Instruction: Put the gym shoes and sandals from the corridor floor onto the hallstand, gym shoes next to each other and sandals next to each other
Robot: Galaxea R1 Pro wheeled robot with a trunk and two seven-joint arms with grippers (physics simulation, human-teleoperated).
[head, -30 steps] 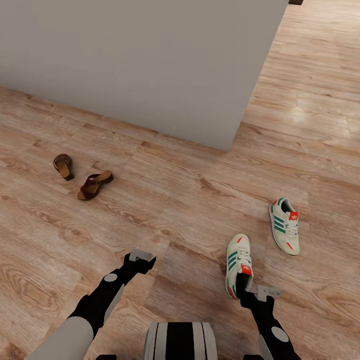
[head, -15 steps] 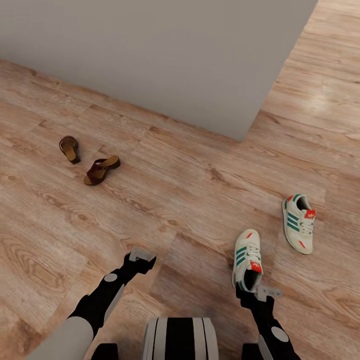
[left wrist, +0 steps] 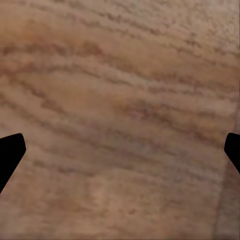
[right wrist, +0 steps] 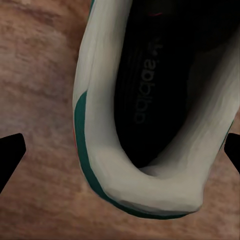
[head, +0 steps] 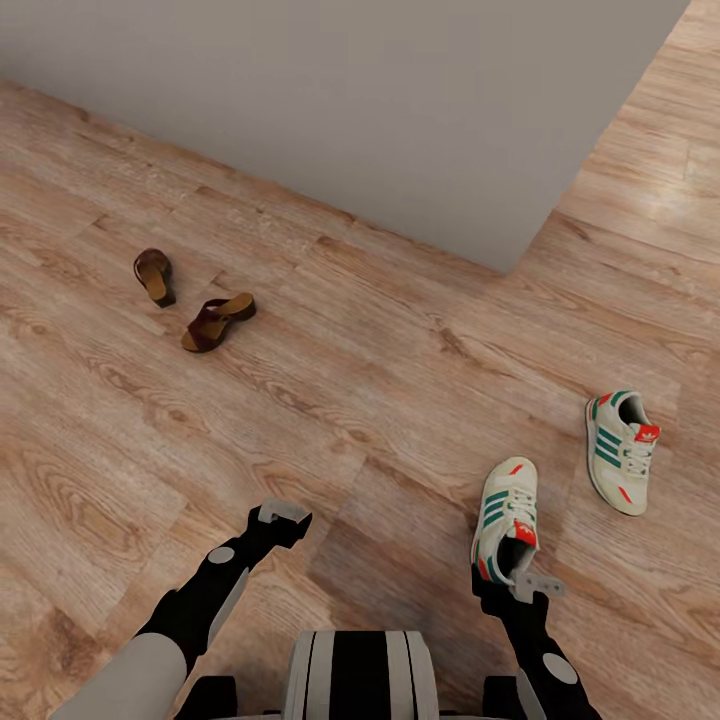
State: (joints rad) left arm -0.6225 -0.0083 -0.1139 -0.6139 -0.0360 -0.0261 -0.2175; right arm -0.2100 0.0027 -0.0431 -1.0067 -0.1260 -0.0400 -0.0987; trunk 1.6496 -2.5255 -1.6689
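- Black right gripper [head: 497, 583] hung over the heel of the near gym shoe [head: 506, 520], at about 5 o'clock in the head view. Its fingers [right wrist: 11, 152] were spread wide, holding nothing.
- Black left gripper [head: 285, 519] at 7 o'clock was spread wide too, over bare corridor floor [left wrist: 120, 100].
- The other gym shoe [head: 623, 452] lay on the floor at 3 o'clock, near the first.
- Two brown sandals [head: 188, 299] lay close together at 10 o'clock, well apart from the gym shoes.
- A grey wall [head: 330, 100] stood farthest off, at 12 o'clock.
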